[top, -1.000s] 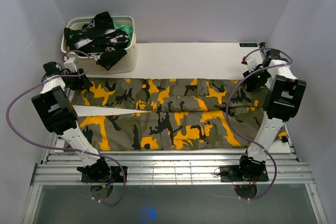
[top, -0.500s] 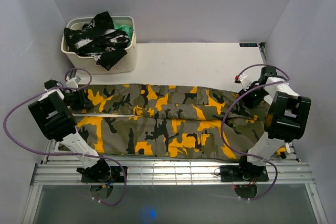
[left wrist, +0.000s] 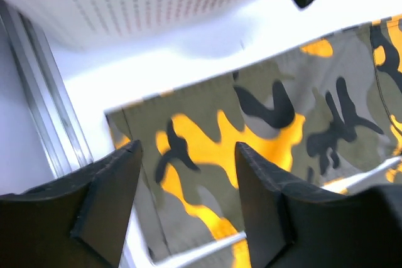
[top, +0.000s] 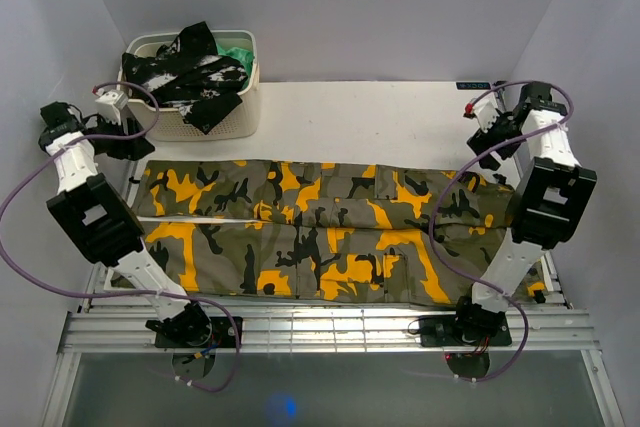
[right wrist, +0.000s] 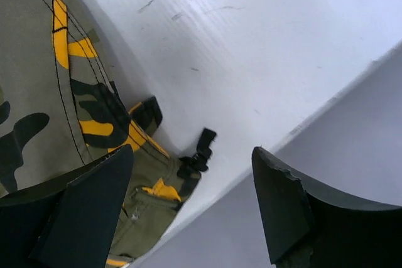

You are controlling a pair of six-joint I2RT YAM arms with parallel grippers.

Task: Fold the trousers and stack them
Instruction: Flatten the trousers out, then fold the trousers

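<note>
Trousers (top: 320,232) let go: flat, lengthwise on the surface (top: 380,112), legs side by side.
Since a half-second ago both arms have lifted off the cloth to the far corners. Left end effector (left wrist: 188,155) and right end effector (right wrist: 191,155) gape wide, empty. Likely straightening is done and folding is still to begin.

The trousers (top: 300,227) are matt woven cloth with stitched seams. The table (top: 380,117) is smooth, white and faintly scuffed. The basket (top: 250,97), upper left, looks like perforated cream plastic. The fingers (left wrist: 107,205) of the left gripper (left wrist: 188,155) are matt black with rough edges. The ribbed rails (top: 320,332) at the bottom are dull metal.
</note>
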